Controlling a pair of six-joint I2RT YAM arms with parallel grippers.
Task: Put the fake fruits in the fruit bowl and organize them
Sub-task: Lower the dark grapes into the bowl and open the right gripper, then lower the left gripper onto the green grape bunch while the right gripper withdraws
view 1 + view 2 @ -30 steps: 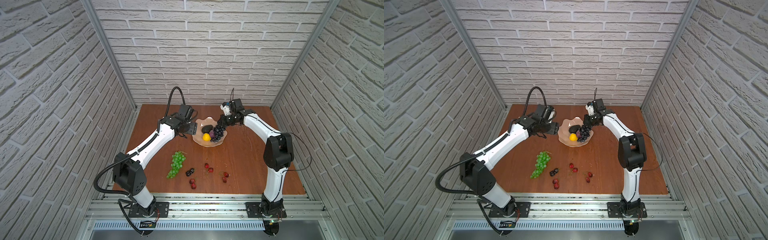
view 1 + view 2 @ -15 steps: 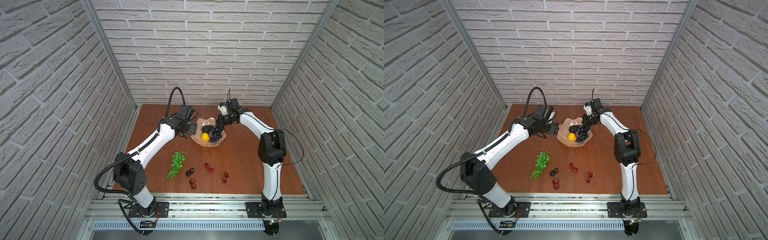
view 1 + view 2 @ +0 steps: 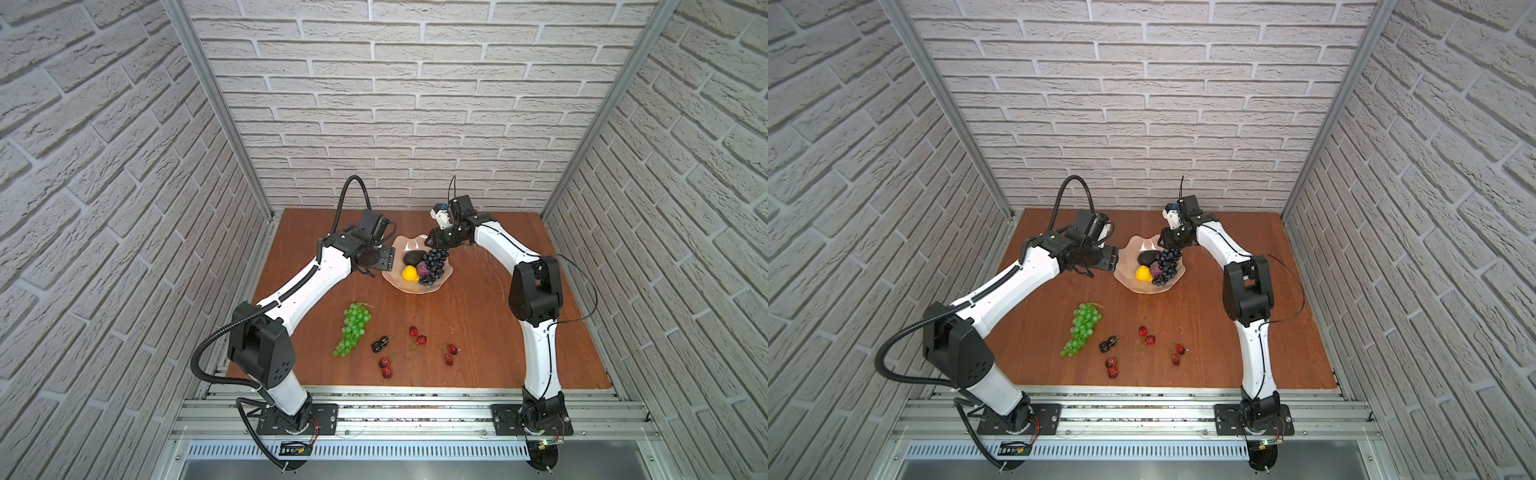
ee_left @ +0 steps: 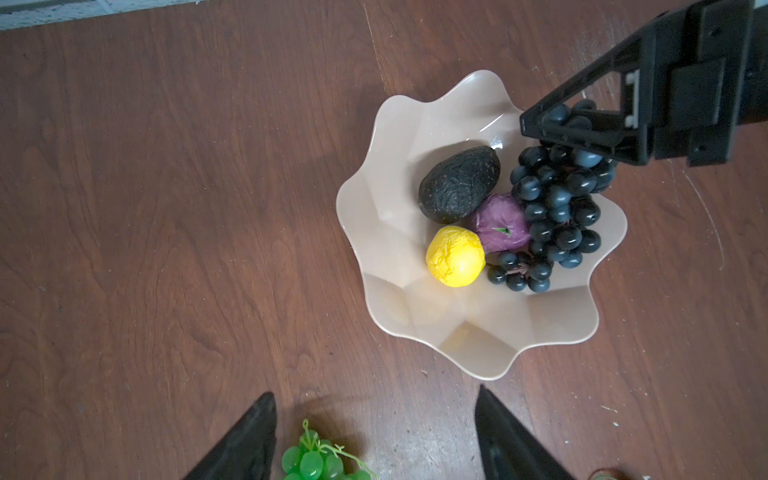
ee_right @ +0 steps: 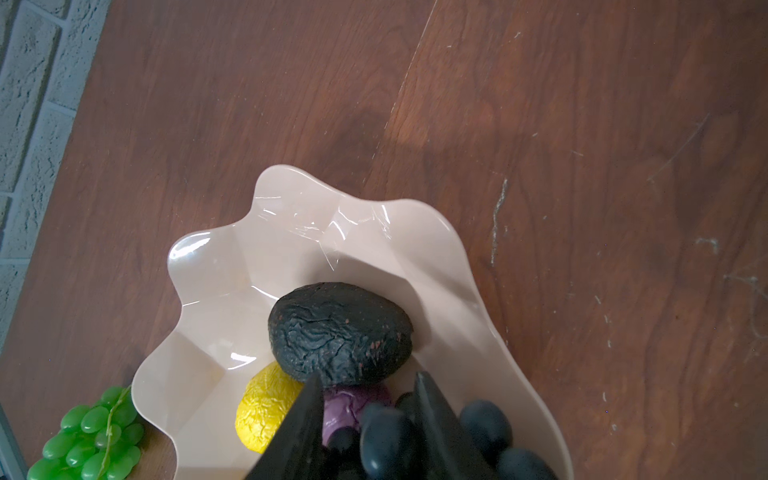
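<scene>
Peach-pink fruit bowl (image 3: 411,288): stands on the far middle of the brown wooden desk (image 3: 478,316), its wavy rim facing up.
Blackish avocado (image 4: 459,185): lies inside the fruit bowl, on its far side.
Purple round fruit (image 4: 500,224): sits in the middle of the bowl, touching the avocado.
Small yellow lemon (image 4: 456,256): is in the bowl on the nearer side of the cluster, against the purple fruit.
Dark blue-purple grape bunch (image 4: 557,216): lies in the bowl along the side towards the right arm. Its upper end is at the rim and its thin tail ends beside the lemon.
Right end effector (image 5: 368,376): hangs over the rim at the upper end of the dark bunch. The fingers are narrowly parted with grapes gripped between them.
Green grape bunch (image 3: 353,328): lies lengthwise on the desk, outside the bowl, well apart from it towards the front left.
Tiny black berries (image 3: 381,344): lie on the desk just beside the lower end of the green bunch.
Small red cherries (image 3: 417,336): lie in three pairs scattered on the front of the desk, near the black berries.
Left end effector (image 4: 374,392): hangs above the desk just beside the bowl's left rim, with its fingers spread wide and nothing between them.
</scene>
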